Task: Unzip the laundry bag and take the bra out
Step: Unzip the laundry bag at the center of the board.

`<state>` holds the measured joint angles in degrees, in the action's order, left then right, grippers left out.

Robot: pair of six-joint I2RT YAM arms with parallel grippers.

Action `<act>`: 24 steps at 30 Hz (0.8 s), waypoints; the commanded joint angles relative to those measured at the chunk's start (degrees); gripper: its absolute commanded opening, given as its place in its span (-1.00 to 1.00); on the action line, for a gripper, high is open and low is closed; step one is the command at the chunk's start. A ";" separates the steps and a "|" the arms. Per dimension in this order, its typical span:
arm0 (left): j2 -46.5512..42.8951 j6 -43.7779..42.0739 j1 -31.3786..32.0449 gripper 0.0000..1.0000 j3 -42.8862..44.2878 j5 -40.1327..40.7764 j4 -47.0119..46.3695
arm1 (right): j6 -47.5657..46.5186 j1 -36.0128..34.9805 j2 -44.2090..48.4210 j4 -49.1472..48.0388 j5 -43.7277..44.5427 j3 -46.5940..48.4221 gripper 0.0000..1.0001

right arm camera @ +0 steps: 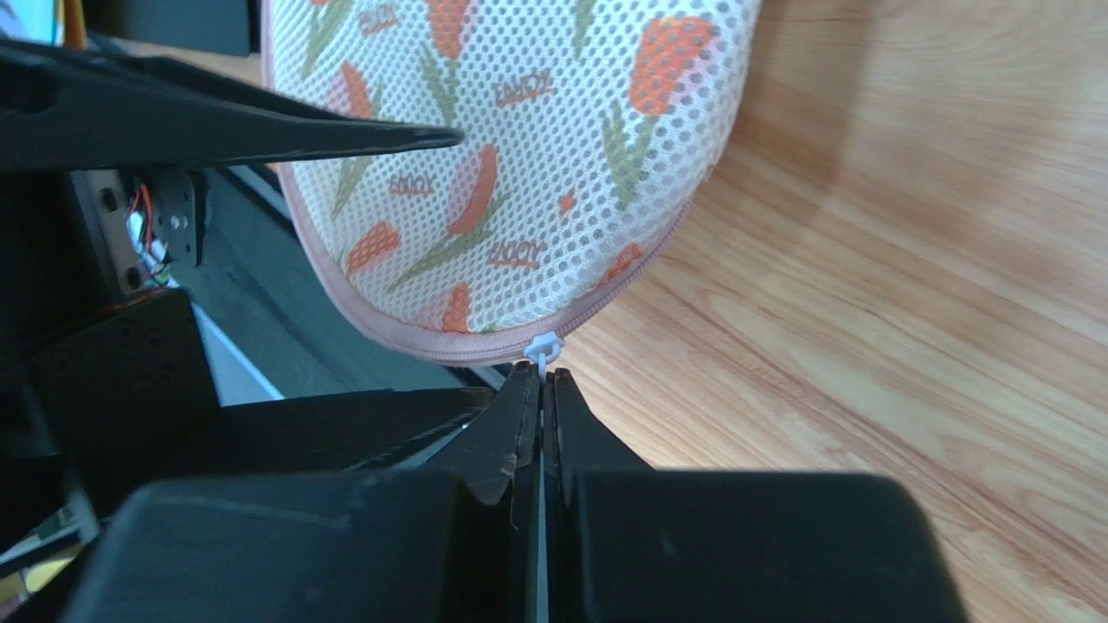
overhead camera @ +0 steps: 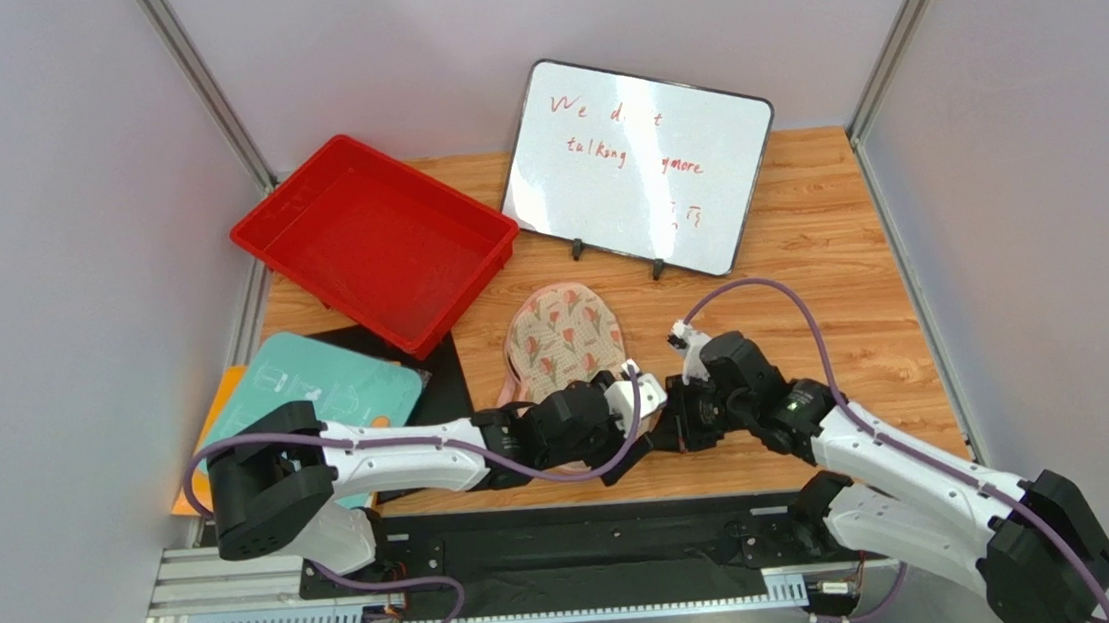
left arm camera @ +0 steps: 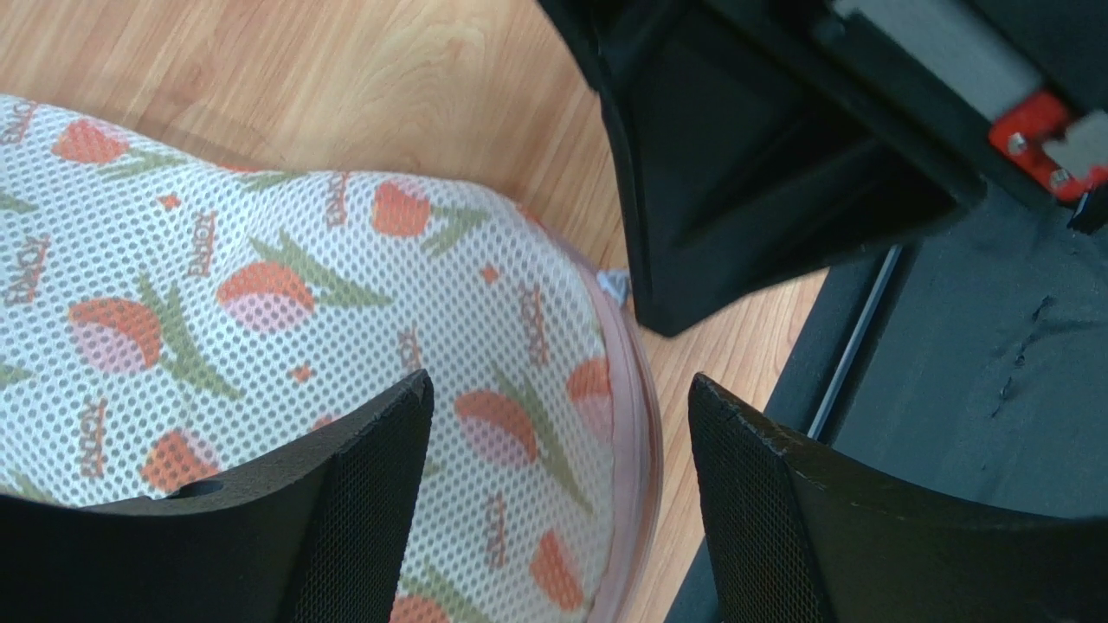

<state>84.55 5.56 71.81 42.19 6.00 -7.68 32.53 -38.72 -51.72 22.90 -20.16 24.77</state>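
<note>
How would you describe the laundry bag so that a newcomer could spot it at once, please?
Start at the whiteboard standing at the back of the wooden table. Just in front of it, right of the red tray, lies the laundry bag. It alone is a cream mesh pouch with orange flower print and pink edging.

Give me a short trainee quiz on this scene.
1. True or false: the left jaws are clamped shut on the bag.
2. The right jaws are shut on: A the pink loop, B the white zipper pull, C a strap.
3. What colour is the tray?
Key: 1 false, they stand open astride the bag's edge; 2 B; 3 red.
</note>
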 commanded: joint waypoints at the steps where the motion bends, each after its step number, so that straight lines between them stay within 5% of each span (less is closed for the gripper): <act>1: 1.58 -1.17 -0.09 0.52 2.01 -0.81 -1.81 | -0.19 -2.23 0.05 -3.47 -2.16 3.52 -1.00; 5: 2.19 -0.73 -0.01 0.29 1.66 -0.38 -1.81 | -0.28 -4.61 -1.18 -4.26 -2.34 3.79 -1.00; 9: 2.11 -0.29 -0.09 -0.41 0.87 0.33 -1.02 | -0.02 -5.22 -1.89 -3.21 0.56 3.97 -1.00; 15: 1.58 0.24 -0.09 -0.96 -0.45 1.38 0.12 | -0.89 -5.05 -2.94 -0.05 5.74 4.84 -1.00; 24: 0.26 1.20 -0.01 -1.00 -2.64 2.88 0.39 | -1.68 -2.42 -4.00 0.84 6.89 4.76 -1.00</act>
<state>86.46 6.13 71.99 41.25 6.57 -8.93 32.38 -42.59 -55.57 22.37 -15.49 27.64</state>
